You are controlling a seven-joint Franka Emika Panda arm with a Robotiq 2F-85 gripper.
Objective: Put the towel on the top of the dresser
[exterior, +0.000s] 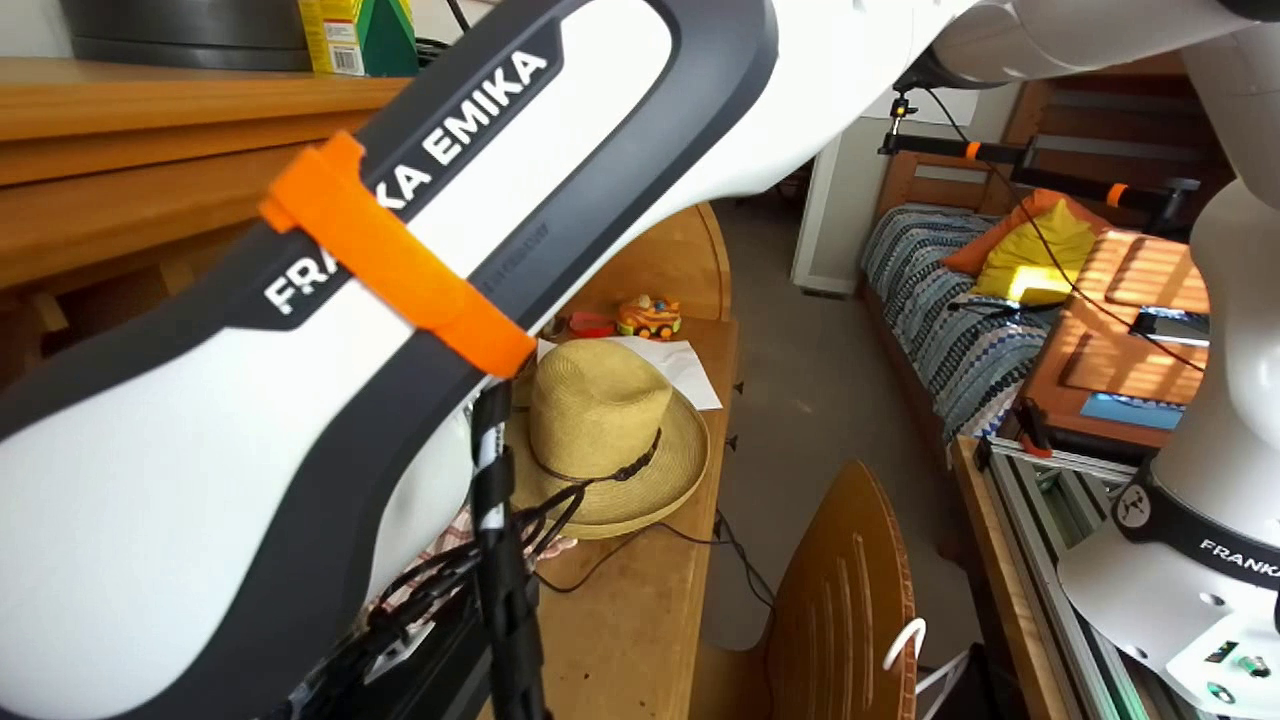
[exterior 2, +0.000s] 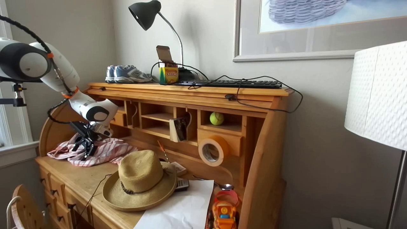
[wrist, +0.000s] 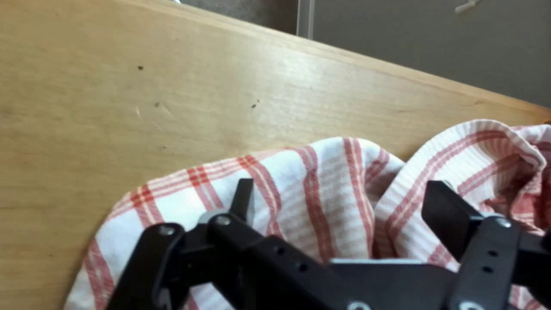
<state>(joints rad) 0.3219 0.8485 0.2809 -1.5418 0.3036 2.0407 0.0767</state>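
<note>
Nearest, in the wrist view: the gripper (wrist: 341,187), its black fingers (wrist: 443,211) spread wide, with folds of the towel (wrist: 316,202) showing in the gap; whether the fingertips touch the cloth cannot be told. The towel, white with red stripes, lies crumpled on the writing surface (wrist: 193,86) of the dresser (exterior 2: 267,159), a roll-top wooden desk, below the level of its top board (exterior 2: 206,90). Foremost on this surface, in an exterior view: an orange toy car (exterior 2: 224,214) beside a sheet of white paper (exterior 2: 182,203), which is partly hidden by the brim of a straw hat (exterior 2: 140,179). Beyond the hat, at the far end, the towel beneath the downturned gripper. Set back in the desk: a roll of tape (exterior 2: 223,148) in front of a small drawer (exterior 2: 236,143), and a tennis ball (exterior 2: 216,118) in the cubbyhole (exterior 2: 230,126) above. Upon the top board: a computer keyboard (exterior 2: 254,83), a crayon box (exterior 2: 169,73) with its flap raised, a desk lamp (exterior 2: 146,16) and, at the far end, a pair of sneakers (exterior 2: 128,74). Farthest, in an exterior view crossed in the foreground by the robot arm (exterior: 570,200): a bed (exterior: 915,255) with a striped cover (exterior: 930,340) and a yellow pillow (exterior: 1045,250).
</note>
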